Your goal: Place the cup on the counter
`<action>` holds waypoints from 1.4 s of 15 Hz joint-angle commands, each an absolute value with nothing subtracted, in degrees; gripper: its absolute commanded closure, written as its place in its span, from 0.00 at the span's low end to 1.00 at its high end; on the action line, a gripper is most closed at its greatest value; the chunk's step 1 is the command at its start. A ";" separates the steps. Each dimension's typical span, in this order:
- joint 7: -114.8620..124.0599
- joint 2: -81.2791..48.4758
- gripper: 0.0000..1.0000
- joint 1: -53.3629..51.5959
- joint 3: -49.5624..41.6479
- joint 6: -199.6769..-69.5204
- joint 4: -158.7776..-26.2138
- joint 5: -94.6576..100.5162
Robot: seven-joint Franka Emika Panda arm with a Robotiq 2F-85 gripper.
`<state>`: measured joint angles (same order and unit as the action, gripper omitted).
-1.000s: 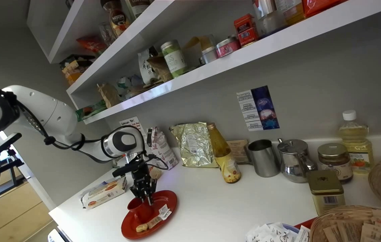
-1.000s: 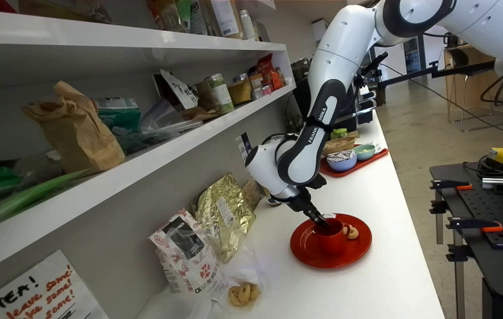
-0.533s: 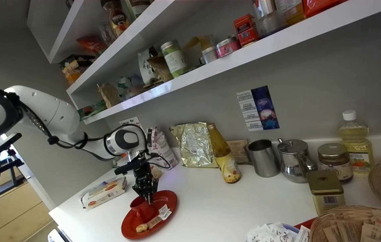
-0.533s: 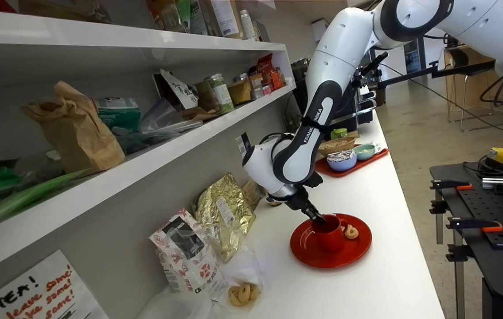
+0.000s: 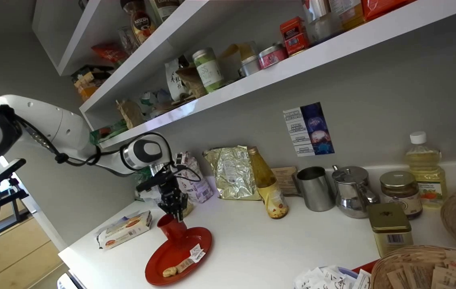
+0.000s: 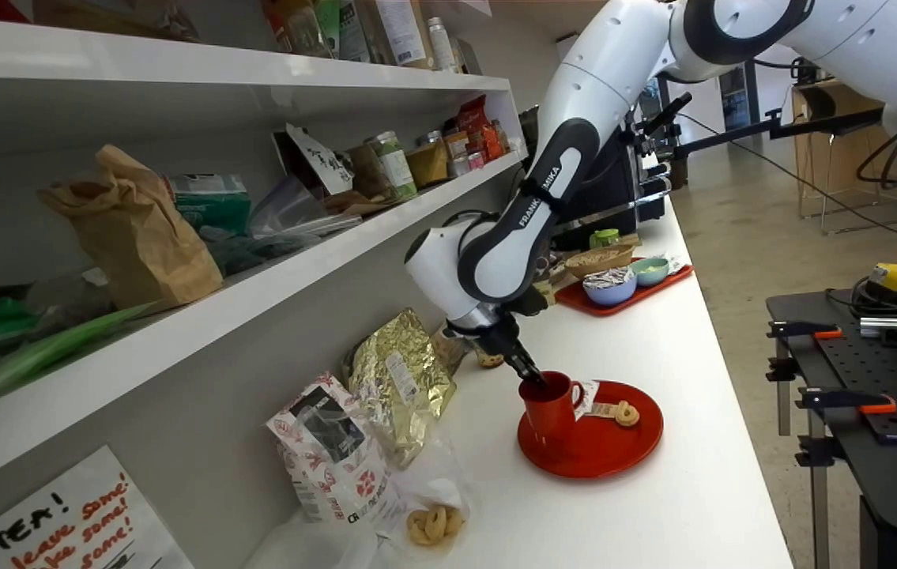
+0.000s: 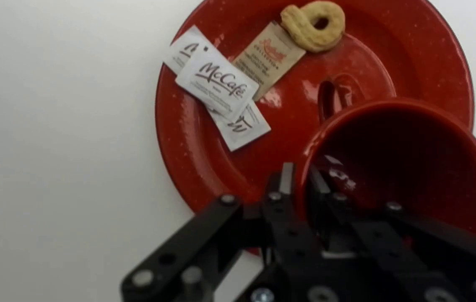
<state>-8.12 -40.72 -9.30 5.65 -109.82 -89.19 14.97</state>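
Observation:
The small red cup (image 5: 170, 228) is off its earlier spot, raised over one side of the red plate. It looks a little tilted in an exterior view (image 6: 549, 415). My gripper (image 7: 303, 178) is shut on the cup's wall, with one finger (image 7: 287, 178) outside and the other inside. In the wrist view the cup's dark inside (image 7: 405, 155) and its handle (image 7: 327, 100) show. Whether the cup's base still touches the plate is hard to tell. The counter (image 5: 260, 245) is the long white worktop under the plate; it also shows in an exterior view (image 6: 701, 506).
The red plate (image 6: 630, 454) holds a ring biscuit (image 7: 326, 25) and paper sachets (image 7: 221, 86). A flat packet (image 5: 125, 230), a gold bag (image 6: 401, 387), a white-and-red bag (image 6: 337, 450) and a yellow bottle (image 5: 270, 188) stand nearby. A shelf (image 5: 219, 98) hangs above.
The cup and gripper have risen and shifted from the plate's middle toward the wall-side edge. The sachets behind the cup now show in an exterior view. The plate has not moved.

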 commanded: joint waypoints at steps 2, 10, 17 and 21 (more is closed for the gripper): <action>-8.74 -39.19 0.98 -12.62 7.57 -106.09 -83.57 14.76; -8.44 -44.89 0.98 -23.53 9.94 -100.13 -74.05 17.54; -6.11 -53.41 0.98 -29.68 8.46 -97.30 -66.45 20.23; -6.74 -57.48 0.98 -30.23 7.76 -94.83 -63.12 20.42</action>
